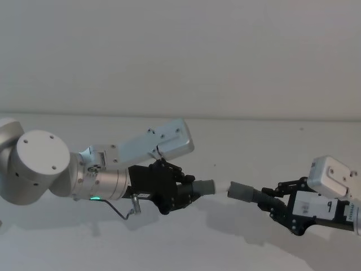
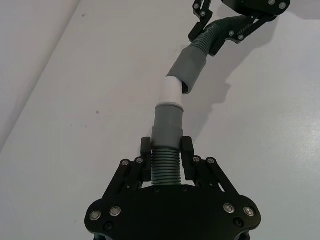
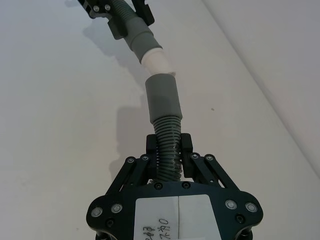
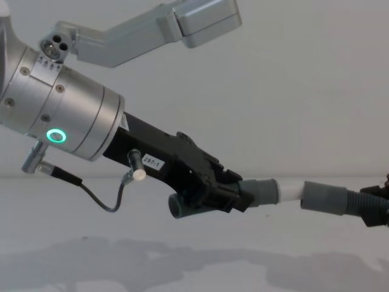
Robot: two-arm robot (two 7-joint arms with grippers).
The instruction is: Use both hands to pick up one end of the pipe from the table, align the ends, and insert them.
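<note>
Head: left tool [image 1: 189, 191] holds one pipe piece, grey collar with white tip [image 1: 221, 186] pointing toward the right one. Right tool [image 1: 274, 202] holds the other piece, its sleeve [image 1: 241, 191] facing the tip. Both ends are up off the surface [image 1: 225, 141], near each other, small gap visible here.

Left wrist: left tool's fingers [image 2: 186, 150] are clamped narrow on the ribbed hose [image 2: 165, 167] just behind the collar [image 2: 167, 122]. The white tip sits at the sleeve mouth; from this angle it looks touching or just started, can't tell which. The sleeve comes in at an angle to the tip, so axes aren't lined up.

Right wrist: right tool closed narrow on its own ribbed section [image 3: 166, 145], behind the sleeve. The white tip looks just short of the sleeve mouth and offset sideways.

Chest: side-on, tip [image 4: 290, 190] and sleeve [image 4: 325, 197] sit at nearly the same height, tip just beside the mouth.

Handling, my read: light plastic, collars stiff, ribbed hose bendy, so ends will droop or kink under push. Grips close behind the collars are right; ribs resist slip. Needs angle correction before pushing, else the tip jams on the rim.
</note>
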